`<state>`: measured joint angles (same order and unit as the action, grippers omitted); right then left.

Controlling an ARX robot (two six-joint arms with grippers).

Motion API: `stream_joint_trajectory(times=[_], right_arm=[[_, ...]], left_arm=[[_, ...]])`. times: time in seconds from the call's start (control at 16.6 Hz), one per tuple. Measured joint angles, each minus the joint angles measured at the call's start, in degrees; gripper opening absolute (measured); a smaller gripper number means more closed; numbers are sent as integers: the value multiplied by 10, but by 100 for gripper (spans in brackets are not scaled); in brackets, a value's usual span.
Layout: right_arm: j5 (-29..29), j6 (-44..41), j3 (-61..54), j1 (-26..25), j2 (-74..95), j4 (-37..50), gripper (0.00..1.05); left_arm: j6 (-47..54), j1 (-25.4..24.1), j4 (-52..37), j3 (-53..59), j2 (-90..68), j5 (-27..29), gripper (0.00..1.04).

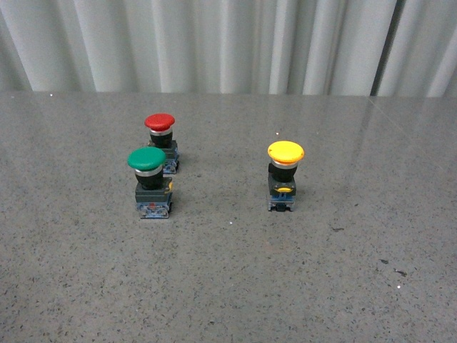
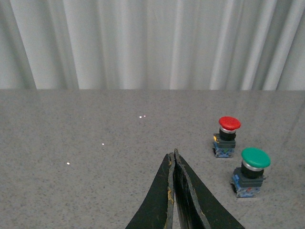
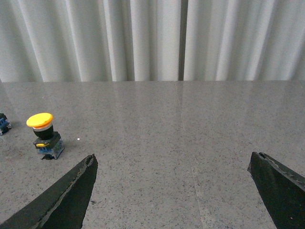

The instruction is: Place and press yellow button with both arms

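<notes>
Yellow mushroom-capped push button (image 1: pixel 284 175) with black body and blue base stands upright on the grey speckled stone counter (image 1: pixel 228 286), right of centre in the front view, touched by nothing.

I see the green-capped push button (image 1: pixel 151 182) and, just behind it, the red-capped push button (image 1: pixel 161 141), both upright and well apart from the yellow one, on the left. The left arm's black fingers (image 2: pixel 157 207) are clenched together on nothing. The right arm's black fingers (image 3: pixel 66 200) are spread wide and empty. A blue sliver at the edge of that view is possibly another button's base.
</notes>
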<state>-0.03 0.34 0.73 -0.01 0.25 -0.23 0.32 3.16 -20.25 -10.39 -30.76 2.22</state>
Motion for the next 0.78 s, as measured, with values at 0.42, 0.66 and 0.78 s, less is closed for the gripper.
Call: stream_joint_trajectory(times=[0.42, 0.66, 0.78], right_arm=[[0, 0, 0, 0, 0, 0, 98], [0, 0, 0, 0, 0, 0, 98], [0, 0, 0, 0, 0, 0, 98]], left_arm=[[-2, -31, 37, 65, 101, -22, 2], [-2, -31, 67, 79, 146, -22, 2], [-2, -31, 57, 96, 166, -22, 2]])
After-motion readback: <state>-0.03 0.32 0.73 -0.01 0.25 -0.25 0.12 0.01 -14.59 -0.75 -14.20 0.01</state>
